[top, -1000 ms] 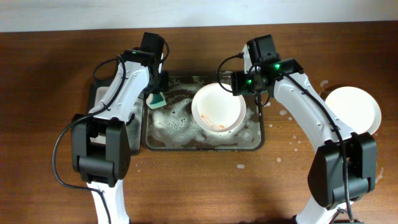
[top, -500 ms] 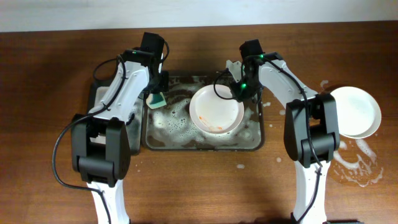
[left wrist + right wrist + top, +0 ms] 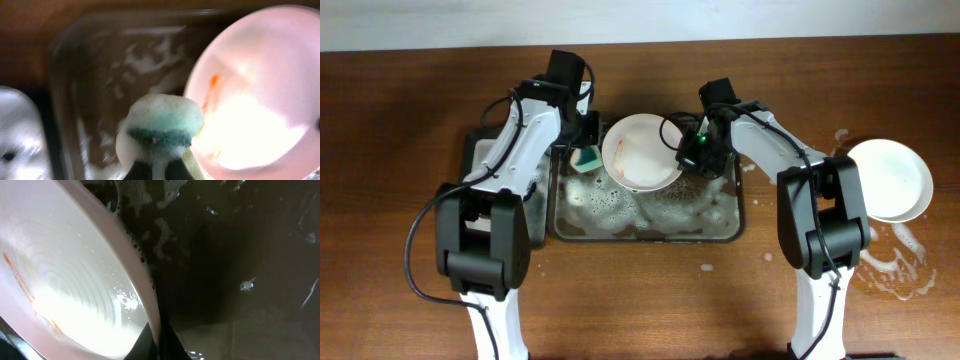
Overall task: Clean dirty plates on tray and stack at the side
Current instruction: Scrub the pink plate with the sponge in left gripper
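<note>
A white plate (image 3: 642, 150) with thin orange streaks stands tilted over the back of the soapy dark tray (image 3: 650, 238). My right gripper (image 3: 683, 152) is shut on its right rim; the right wrist view shows the rim (image 3: 145, 275) pinched between the dark fingers of that gripper (image 3: 157, 340). My left gripper (image 3: 582, 140) is shut on a foamy green sponge (image 3: 586, 158), just left of the plate. From the left wrist, the sponge (image 3: 161, 122) sits beside the plate's edge (image 3: 255, 100), with the left gripper (image 3: 159, 167) below it. Another white plate (image 3: 888, 180) lies on the wood at the right.
Foam covers much of the tray floor (image 3: 240, 255). A smaller tray (image 3: 475, 150) lies left of the big one, under the left arm. Soap spatter (image 3: 890, 255) marks the tabletop near the right plate.
My right gripper went down and shut on the plate's rim, and the plate shifted left toward the sponge. The left arm has barely moved.
</note>
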`<state>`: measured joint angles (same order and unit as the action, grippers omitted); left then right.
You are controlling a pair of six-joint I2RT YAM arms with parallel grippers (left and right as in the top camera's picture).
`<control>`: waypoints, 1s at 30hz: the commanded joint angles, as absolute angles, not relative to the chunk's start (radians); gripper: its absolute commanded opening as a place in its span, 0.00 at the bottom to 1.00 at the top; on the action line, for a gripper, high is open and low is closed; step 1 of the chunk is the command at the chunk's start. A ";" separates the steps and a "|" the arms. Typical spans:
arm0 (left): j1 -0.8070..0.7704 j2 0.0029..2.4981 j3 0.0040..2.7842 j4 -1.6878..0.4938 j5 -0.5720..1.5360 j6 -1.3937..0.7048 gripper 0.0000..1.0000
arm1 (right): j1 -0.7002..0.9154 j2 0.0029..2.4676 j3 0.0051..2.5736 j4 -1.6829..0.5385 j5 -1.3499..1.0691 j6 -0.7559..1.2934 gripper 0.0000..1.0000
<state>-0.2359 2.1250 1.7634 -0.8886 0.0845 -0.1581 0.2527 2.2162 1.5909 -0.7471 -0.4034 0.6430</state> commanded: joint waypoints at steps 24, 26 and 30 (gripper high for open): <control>-0.451 2.350 1.813 -0.674 -0.570 0.084 0.00 | 0.282 2.297 1.536 -0.758 -0.356 0.606 0.04; -0.480 2.350 1.935 -0.747 -0.579 0.057 0.00 | 0.282 2.297 1.536 -0.759 -0.356 0.606 0.04; -0.484 2.350 2.205 -0.979 -0.599 -0.057 0.01 | 0.282 2.297 1.536 -0.759 -0.355 0.606 0.04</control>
<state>-0.4843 2.3558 2.0850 -0.9047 -0.5594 0.0135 0.2684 2.2177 1.5864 -0.7345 -0.4217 0.6197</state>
